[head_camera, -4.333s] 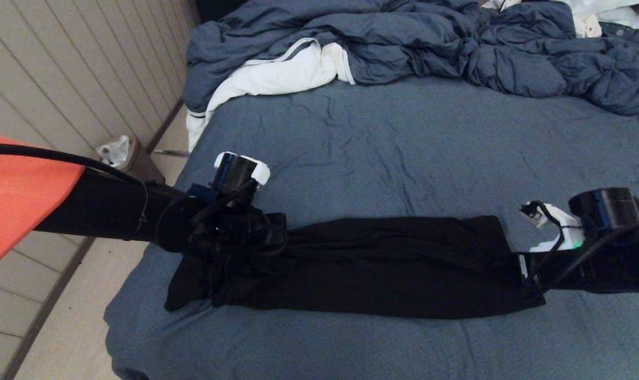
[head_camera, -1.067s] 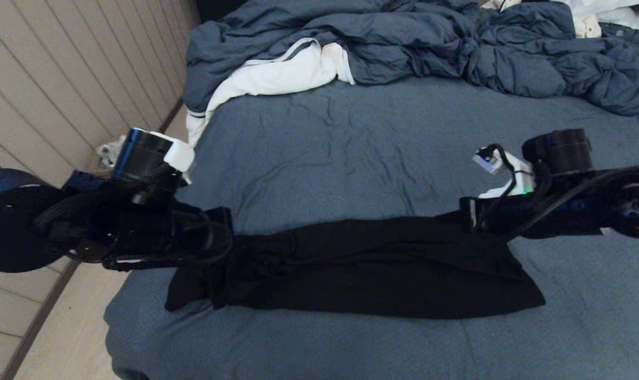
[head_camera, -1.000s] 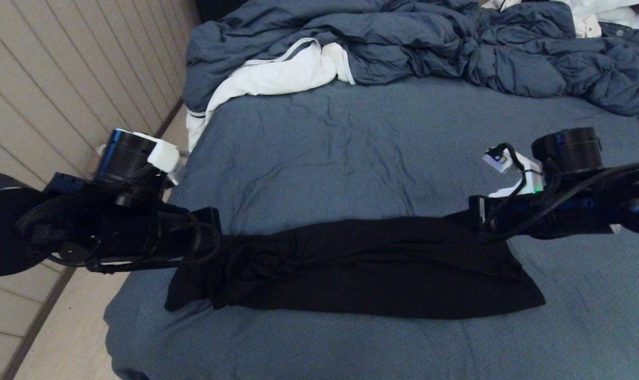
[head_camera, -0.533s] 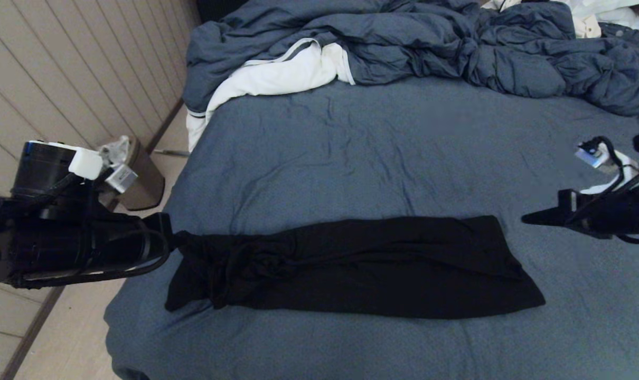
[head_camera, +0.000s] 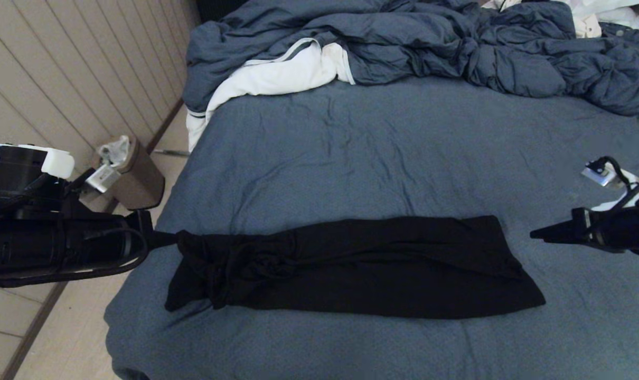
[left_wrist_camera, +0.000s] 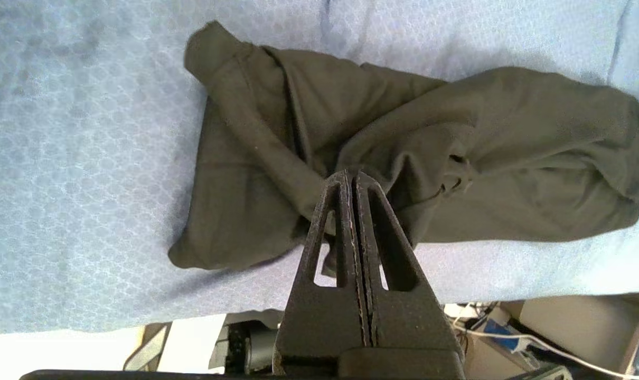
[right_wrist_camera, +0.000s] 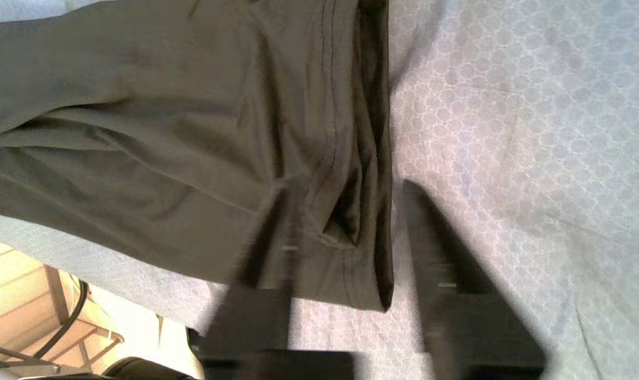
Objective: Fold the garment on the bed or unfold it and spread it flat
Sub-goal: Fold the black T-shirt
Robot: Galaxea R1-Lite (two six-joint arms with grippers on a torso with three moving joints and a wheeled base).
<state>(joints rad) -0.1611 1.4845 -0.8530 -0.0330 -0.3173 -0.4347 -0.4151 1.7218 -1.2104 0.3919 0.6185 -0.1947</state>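
Observation:
The garment [head_camera: 351, 266] is a black shirt folded into a long band across the near part of the bed [head_camera: 377, 148]; no print shows. My left gripper [head_camera: 163, 239] is shut, its tip hovering above the bunched left end [left_wrist_camera: 277, 121]. In the left wrist view the left gripper [left_wrist_camera: 352, 177] shows no cloth between its jaws. My right gripper [head_camera: 536, 234] hovers just beyond the garment's right end, apart from it. In the right wrist view the right gripper [right_wrist_camera: 345, 186] is open above the hemmed edge [right_wrist_camera: 372, 158], holding nothing.
A crumpled blue-grey duvet [head_camera: 457, 47] and a white cloth [head_camera: 277, 76] are heaped at the far end of the bed. A brown bin [head_camera: 134, 177] stands on the floor by the panelled wall, left of the bed's edge.
Both arms have drawn outward from the garment. The right gripper has opened clear of the right end, which still lies flat. The shut left gripper slid off to the left end.

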